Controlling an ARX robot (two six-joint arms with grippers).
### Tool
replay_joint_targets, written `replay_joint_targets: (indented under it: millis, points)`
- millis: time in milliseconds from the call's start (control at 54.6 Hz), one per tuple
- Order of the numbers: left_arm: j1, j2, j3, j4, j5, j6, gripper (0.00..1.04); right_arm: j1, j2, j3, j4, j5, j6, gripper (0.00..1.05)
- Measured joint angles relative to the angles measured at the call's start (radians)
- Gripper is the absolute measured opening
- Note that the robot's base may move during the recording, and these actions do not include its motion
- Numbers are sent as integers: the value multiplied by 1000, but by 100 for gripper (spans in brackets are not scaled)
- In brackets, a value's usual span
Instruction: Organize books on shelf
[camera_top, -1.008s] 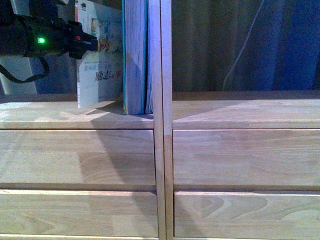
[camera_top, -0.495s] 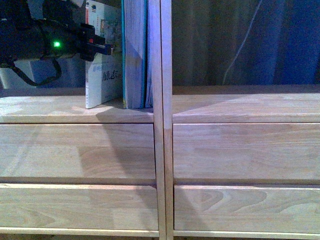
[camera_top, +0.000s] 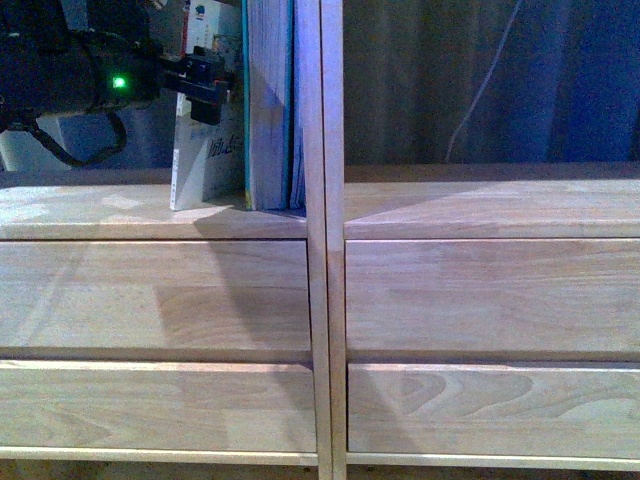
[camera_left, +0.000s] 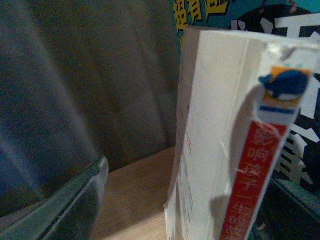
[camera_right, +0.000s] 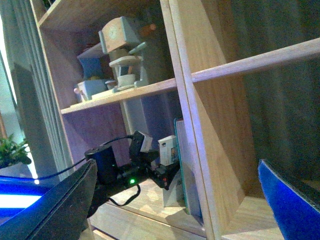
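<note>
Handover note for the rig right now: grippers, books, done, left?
Left gripper: at the white paperback, whether it grips cannot be told.
Right gripper: open, empty, held off the shelf.
Books: teal book upright against the centre divider in the left compartment; paperback upright just left of it.
Done: both books on the shelf.
Left: check the paperback sits flush, release, withdraw.
</note>
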Motion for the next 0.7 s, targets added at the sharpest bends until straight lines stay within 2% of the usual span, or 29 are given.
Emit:
replay_joint_targets:
  millis: [55, 366, 696]
  points:
    - [0, -2, -11, 0, 0, -1, 99, 6, 0, 1, 1, 5, 0, 98]
    - [0, -49, -104, -13, -18, -51, 97, 55, -3, 23, -5, 39, -5, 98]
    - [1, -222, -274, -48, -9, -137, 97, 117, -24, 53, -26, 83, -27, 98]
